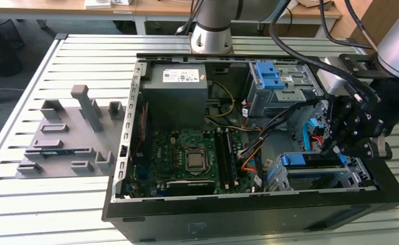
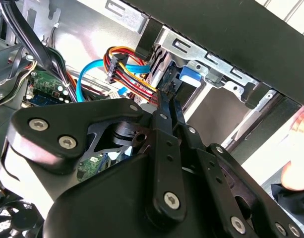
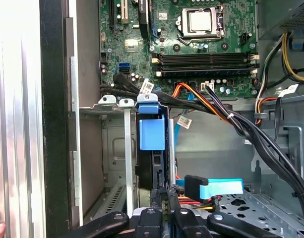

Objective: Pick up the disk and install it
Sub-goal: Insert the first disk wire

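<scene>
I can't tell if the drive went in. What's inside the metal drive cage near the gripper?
In the first wrist view the drive cage holds the disk standing on edge, its blue carrier tab facing out. Its label and back end are hidden inside, behind the gripper.

Overhead exterior; wrist views inside case (image 1: 254, 214)

Arm reaching down, gripper (image 1: 337, 148) fingers (image 2: 164, 106) closed together.

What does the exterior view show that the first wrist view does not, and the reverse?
Exterior view: the grey fixture plate on the table beside the computer case, and the grey power supply box. First wrist view: a white tag on a black cable. Both: the motherboard with its processor socket, and the blue-railed disk in the drive cage.
</scene>
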`<state>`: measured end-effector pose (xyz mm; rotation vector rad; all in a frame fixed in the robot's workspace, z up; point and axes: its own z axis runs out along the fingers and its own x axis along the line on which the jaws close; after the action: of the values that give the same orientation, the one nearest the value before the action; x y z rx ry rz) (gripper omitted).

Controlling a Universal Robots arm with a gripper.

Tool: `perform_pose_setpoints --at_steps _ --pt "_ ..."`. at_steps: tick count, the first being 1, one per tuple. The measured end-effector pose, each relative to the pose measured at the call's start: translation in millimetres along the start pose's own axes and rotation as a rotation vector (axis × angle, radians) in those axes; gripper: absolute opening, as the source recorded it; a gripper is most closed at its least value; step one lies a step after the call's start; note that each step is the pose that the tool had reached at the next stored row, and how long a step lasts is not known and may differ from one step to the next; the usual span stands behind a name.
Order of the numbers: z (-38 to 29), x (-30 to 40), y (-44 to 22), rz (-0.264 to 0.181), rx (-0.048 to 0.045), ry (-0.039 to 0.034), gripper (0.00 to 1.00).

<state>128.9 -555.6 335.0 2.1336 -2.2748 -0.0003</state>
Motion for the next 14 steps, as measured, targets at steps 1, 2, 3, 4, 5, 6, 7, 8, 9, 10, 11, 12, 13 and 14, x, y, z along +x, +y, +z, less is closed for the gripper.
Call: perform_pose_setpoints --at_steps 1,2,3,4,5,6,7,8,9,10,11,12,13,14 --pt "0.1 0.0 0.0 0.000 -0.0001 0.0000 0.16" --pt "0.3 0.0 -0.1 0.000 -0.0002 0.0000 0.16" --pt "0.5 0.0 -0.1 0.000 -0.0003 0.0000 0.16" --pt "0.6 0.0 -0.1 0.000 -0.0004 0.0000 0.16" --pt "0.6 0.0 -0.2 0.000 -0.0008 0.0000 0.16" --pt "0.6 0.0 -0.2 0.000 -0.0013 0.0000 0.16" --pt "0.6 0.0 -0.2 0.000 -0.0018 0.0000 0.16" --pt "0.5 0.0 -0.2 0.000 -0.0023 -0.0001 0.16" --pt "0.4 0.1 -0.2 0.000 -0.0028 -0.0002 0.16" --pt "0.3 0.0 -0.4 0.000 -0.0033 -0.0003 0.16" --pt "0.1 0.0 -0.5 0.000 -0.0039 -0.0003 0.16" --pt "-0.1 0.0 -0.7 0.000 -0.0042 -0.0001 0.16" --pt "-0.4 0.0 -0.8 0.000 -0.0043 0.0002 0.16" --pt "-0.5 0.0 -1.0 0.000 -0.0045 0.0000 0.16"
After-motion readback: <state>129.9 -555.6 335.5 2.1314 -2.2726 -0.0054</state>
